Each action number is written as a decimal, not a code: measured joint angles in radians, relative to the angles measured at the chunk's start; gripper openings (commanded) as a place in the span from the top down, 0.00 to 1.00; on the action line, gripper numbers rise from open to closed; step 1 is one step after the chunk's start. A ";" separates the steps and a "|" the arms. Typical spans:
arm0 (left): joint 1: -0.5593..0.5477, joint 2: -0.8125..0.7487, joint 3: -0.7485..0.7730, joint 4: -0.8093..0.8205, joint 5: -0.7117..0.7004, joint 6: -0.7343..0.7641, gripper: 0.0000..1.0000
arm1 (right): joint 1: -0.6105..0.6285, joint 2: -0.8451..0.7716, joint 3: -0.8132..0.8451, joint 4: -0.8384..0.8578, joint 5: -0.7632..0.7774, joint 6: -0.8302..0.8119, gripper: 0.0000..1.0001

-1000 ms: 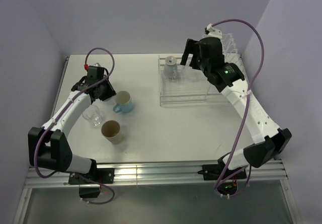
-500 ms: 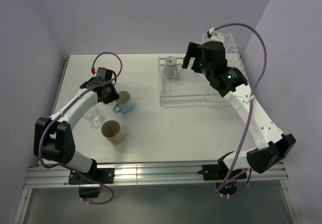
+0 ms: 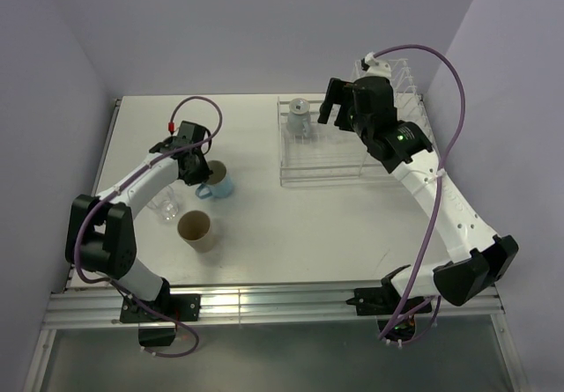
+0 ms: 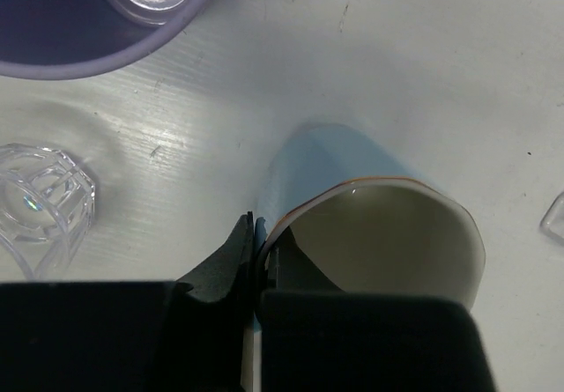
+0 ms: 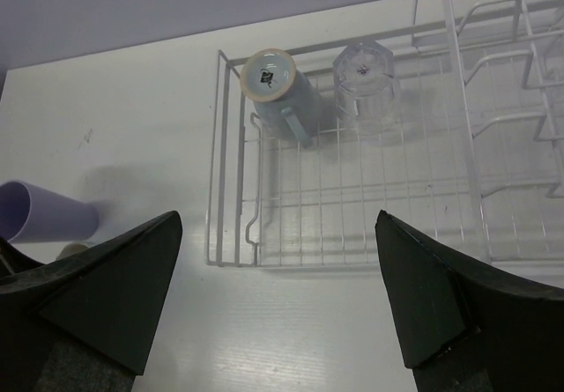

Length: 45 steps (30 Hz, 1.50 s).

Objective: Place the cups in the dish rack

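Between left jaws, blue mug (image 4: 352, 167) rim, pinched

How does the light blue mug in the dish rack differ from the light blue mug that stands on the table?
The rack mug sits upside down, base up, on the dish rack grid; the table mug stands upright, mouth open, on the table. The rack mug is free of any gripper; the left gripper pinches the table mug's rim. Both are light blue and have a handle.
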 measured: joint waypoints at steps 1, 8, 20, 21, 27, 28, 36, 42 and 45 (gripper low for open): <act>0.001 0.000 0.000 -0.003 0.003 -0.002 1.00 | 0.000 -0.002 -0.005 0.005 0.000 0.000 0.01; 0.001 0.000 0.019 -0.025 0.042 0.006 1.00 | 0.000 -0.020 -0.018 0.010 -0.015 0.000 0.01; 0.057 -0.125 0.310 0.067 0.611 -0.075 1.00 | 0.000 -0.224 -0.171 0.102 -0.221 -0.005 0.00; 0.066 -0.144 0.310 0.114 0.676 -0.101 1.00 | 0.000 -0.250 -0.184 0.120 -0.252 -0.005 0.00; 0.071 -0.190 0.213 0.472 0.967 -0.327 1.00 | 0.000 -0.373 -0.281 0.296 -0.491 0.012 0.00; 0.069 -0.190 0.192 0.526 1.002 -0.364 1.00 | 0.000 -0.385 -0.296 0.325 -0.527 0.021 0.00; 0.063 -0.190 0.127 0.785 1.141 -0.550 1.00 | 0.000 -0.347 -0.386 0.581 -0.758 0.108 0.00; 0.047 -0.190 0.126 0.906 1.199 -0.620 1.00 | 0.000 -0.290 -0.418 0.731 -0.855 0.171 0.00; 0.039 -0.190 0.120 0.941 1.210 -0.637 1.00 | 0.000 -0.266 -0.422 0.817 -0.897 0.210 0.00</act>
